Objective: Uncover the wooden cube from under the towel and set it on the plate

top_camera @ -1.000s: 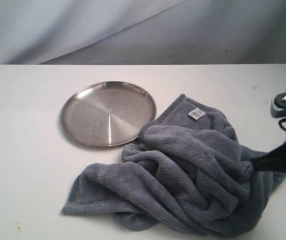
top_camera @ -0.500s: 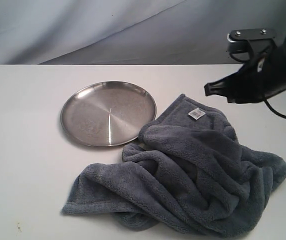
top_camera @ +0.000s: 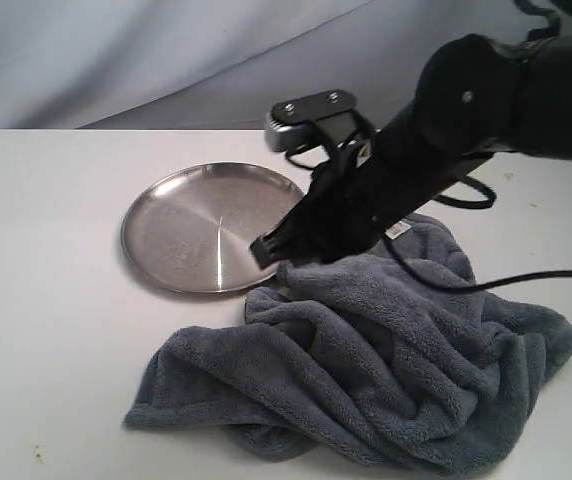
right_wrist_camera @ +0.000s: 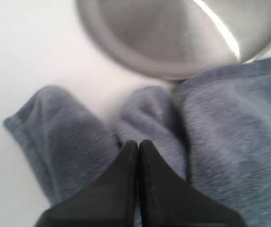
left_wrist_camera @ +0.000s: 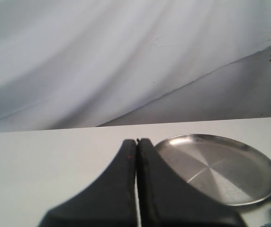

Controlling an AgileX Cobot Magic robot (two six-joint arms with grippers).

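Observation:
The grey-blue towel [top_camera: 386, 370] lies bunched on the white table, right of the round silver plate [top_camera: 216, 225]. No wooden cube shows; it is hidden. My right gripper [top_camera: 266, 250] reaches in from the right, its tip hovering at the towel's edge nearest the plate, jaws pressed together with nothing between them. Through the right wrist view the shut gripper [right_wrist_camera: 138, 142] sits over towel [right_wrist_camera: 221, 123] folds, the plate [right_wrist_camera: 173, 33] beyond. My left gripper [left_wrist_camera: 136, 140] is shut and empty, held off the table to one side of the plate [left_wrist_camera: 221, 168]; it is outside the exterior view.
The white table [top_camera: 46, 300] extends left and in front of the plate. A grey-white cloth backdrop [top_camera: 166, 60] hangs behind the table's far edge. The right arm's black cable [top_camera: 526, 275] trails over the towel.
My right arm has swung from the towel's right edge, up and across to the left, and now hangs low over the towel's edge by the plate. The towel has kept its shape.

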